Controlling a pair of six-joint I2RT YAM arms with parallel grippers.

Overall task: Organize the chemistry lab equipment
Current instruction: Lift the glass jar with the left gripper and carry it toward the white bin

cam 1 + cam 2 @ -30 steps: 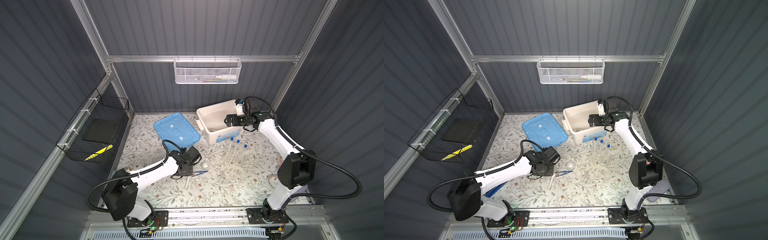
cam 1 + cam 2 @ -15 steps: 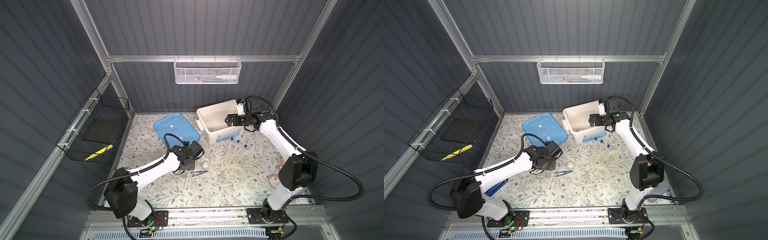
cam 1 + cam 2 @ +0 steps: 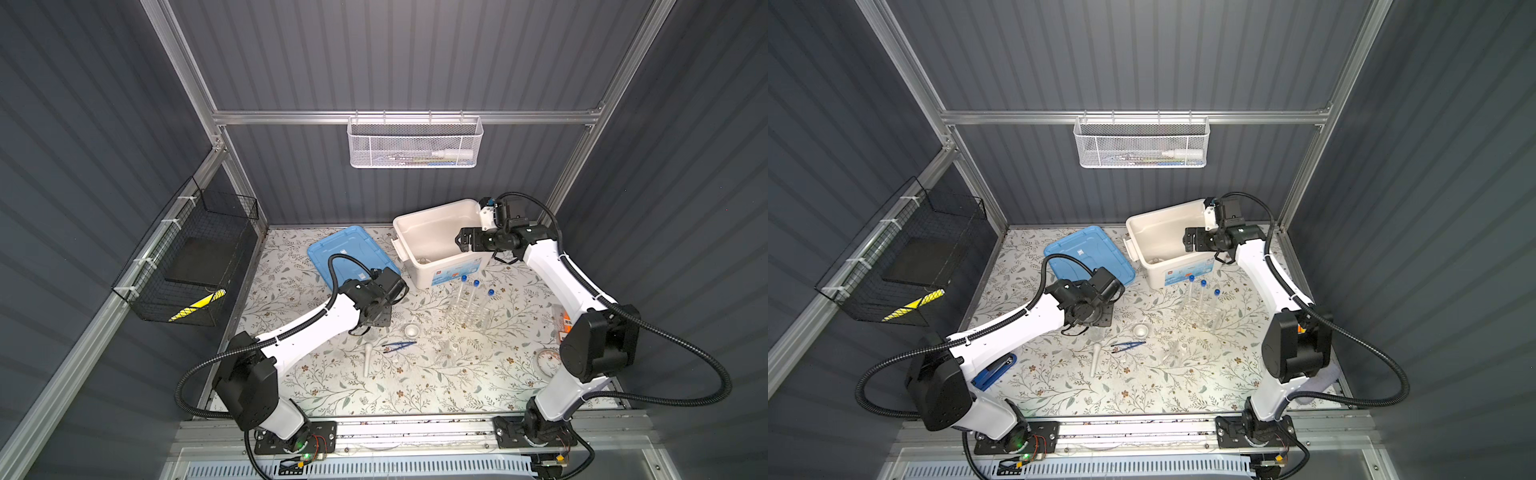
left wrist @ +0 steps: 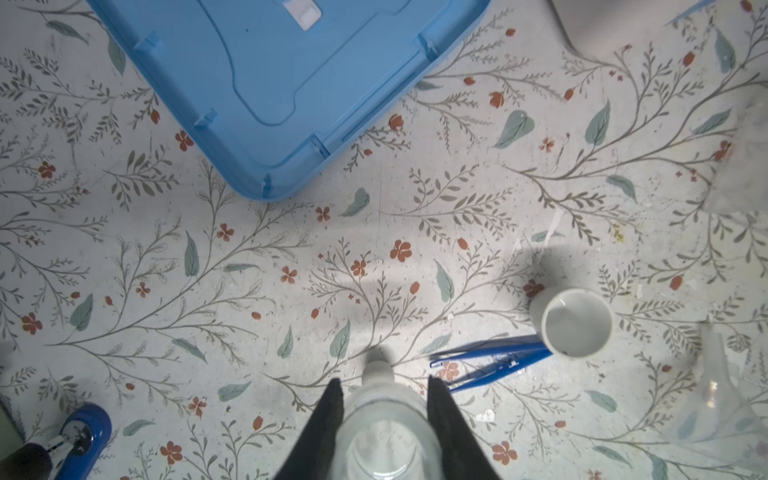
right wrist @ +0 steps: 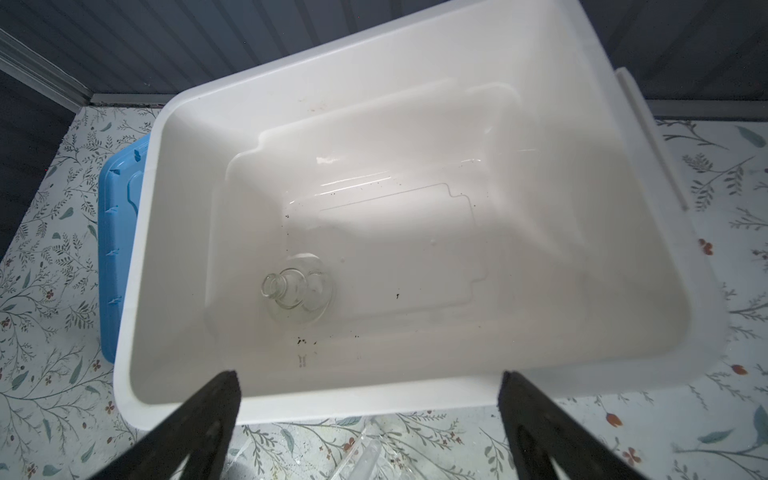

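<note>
small glass jar gripped between the fingers of the left gripper, left of centre in both top views, just beside white pestle, blue tweezers and small white bowl, right gripper spread wide, holding nothing, over the white bin right of centre, glass flask inside

Open worktop spans the near edge, while the pestle, blue tweezers, small white bowl and upright blue-capped test tubes crowd the middle; the white bin, holding one glass flask, is mostly roomy.
</note>
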